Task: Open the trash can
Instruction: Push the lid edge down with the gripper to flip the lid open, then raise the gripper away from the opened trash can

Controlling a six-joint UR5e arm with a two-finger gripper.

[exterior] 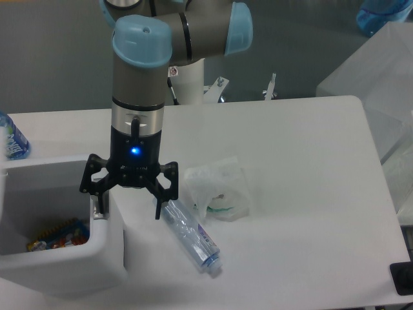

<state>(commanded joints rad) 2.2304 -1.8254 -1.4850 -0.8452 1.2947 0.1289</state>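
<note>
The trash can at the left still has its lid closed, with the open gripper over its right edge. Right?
Not quite. The camera view shows the trash can open, its inside visible with colourful wrappers at the bottom. The gripper is open over its right edge.

The bin (64,255) stands at the near left corner of the table (303,187), its top open. In it, low on the near side, lies a wrapper (58,236). The gripper (127,208) hangs over the bin's right edge, one finger at the tab (98,213) on the rim, the other out over the table to the right. Just right of that finger a bottle (191,237) lies on the table, slanting toward the near right. A plastic bag (218,189) lies just behind the bottle, right of the gripper. Another bottle (10,137) is at the far left edge, behind the bin. The arm's base (190,81) is at the table's far edge.
</note>
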